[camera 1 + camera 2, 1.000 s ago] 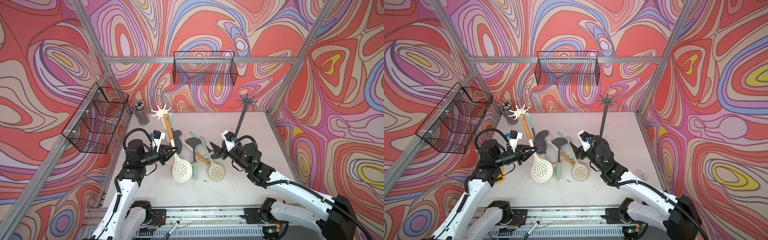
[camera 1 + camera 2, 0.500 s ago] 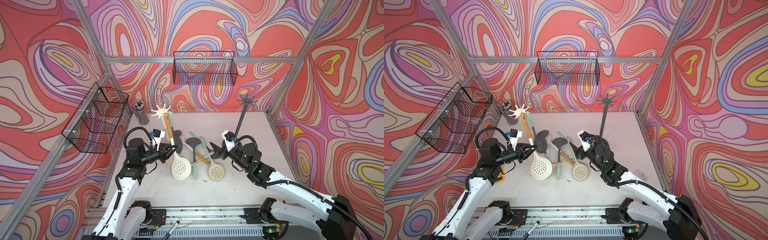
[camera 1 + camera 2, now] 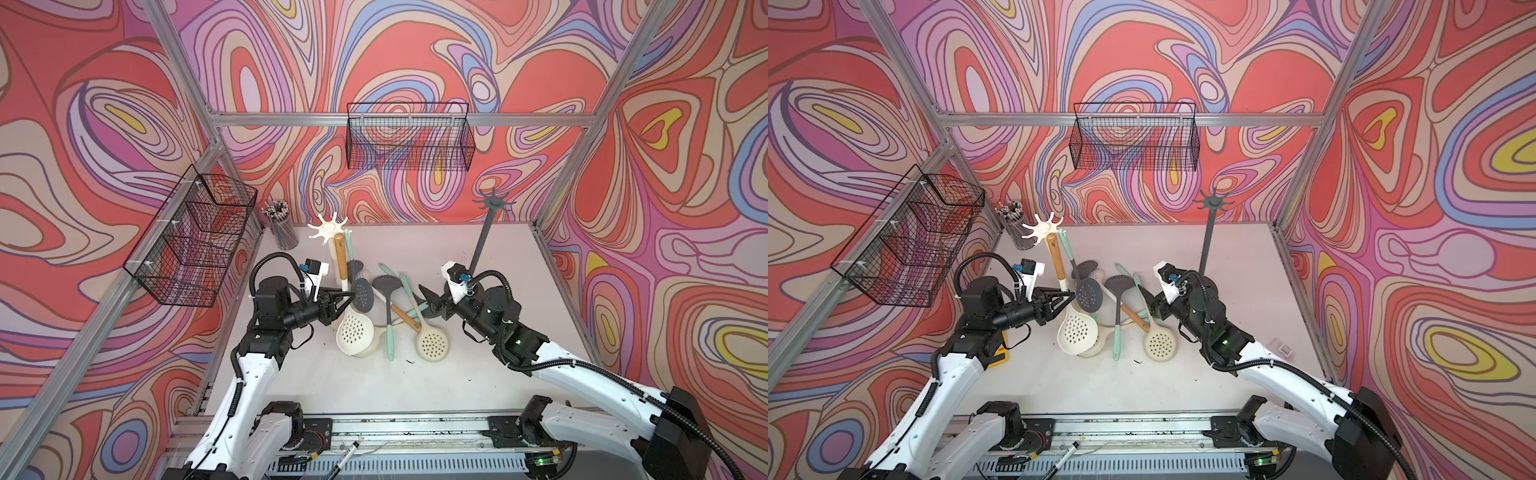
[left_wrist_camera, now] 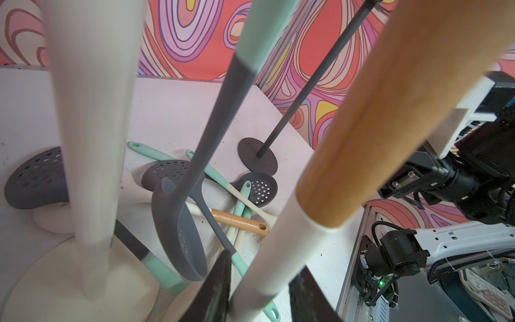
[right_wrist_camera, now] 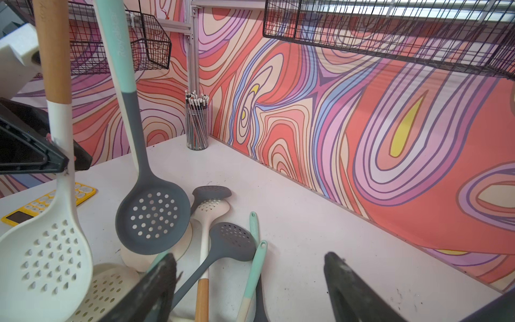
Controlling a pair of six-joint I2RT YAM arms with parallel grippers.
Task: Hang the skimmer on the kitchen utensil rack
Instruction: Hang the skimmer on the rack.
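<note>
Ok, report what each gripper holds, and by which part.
Nothing is gripped. The left gripper straddles the cream skimmer at its white neck, below the wooden handle, with a gap at one jaw. The right gripper is open, empty.

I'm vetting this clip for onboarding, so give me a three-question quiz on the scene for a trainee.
1. True or false: no skimmer hangs on the dark rack.
2. Counting the cream skimmer, how many skimmers hang on the white rack? A one, B two, C four.
3. Which gripper stands at the cream skimmer's neck?
Key: 1 true; 2 B; 3 the left gripper.
</note>
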